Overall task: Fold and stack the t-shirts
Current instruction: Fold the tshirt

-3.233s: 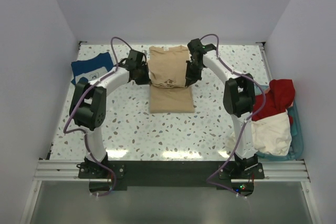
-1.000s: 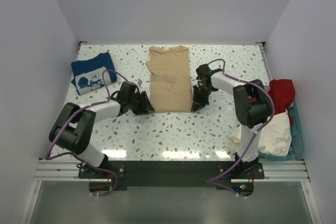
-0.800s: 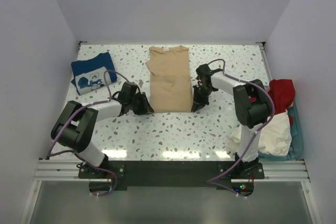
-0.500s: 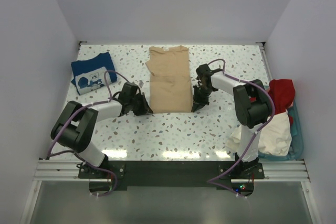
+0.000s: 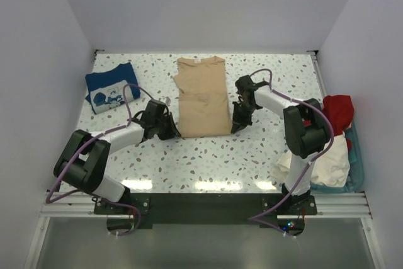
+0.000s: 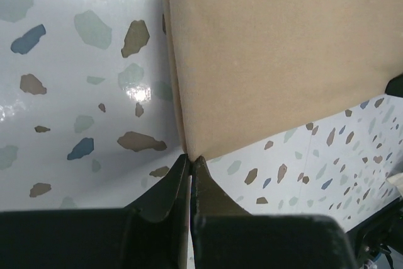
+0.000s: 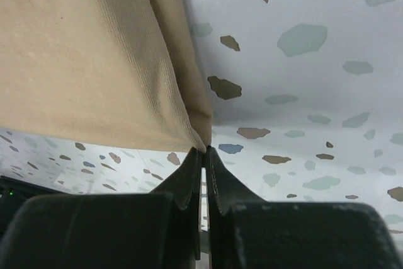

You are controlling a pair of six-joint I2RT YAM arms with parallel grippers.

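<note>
One tan t-shirt (image 5: 201, 96), folded into a long strip, lies mid-table with its collar end toward 12 o'clock. The left gripper (image 5: 177, 133) is pinched closed on the shirt's near corner at 7 o'clock. The right gripper (image 5: 234, 129) is pinched closed on the near corner at 5 o'clock. Both sit low on the speckled table (image 5: 264, 149). A navy t-shirt (image 5: 110, 86) with white print lies folded at 10 o'clock, well apart. A red t-shirt (image 5: 337, 114) and a cream-white t-shirt (image 5: 327, 159) are heaped in a teal basket (image 5: 357, 149) at 3 to 4 o'clock.
</note>
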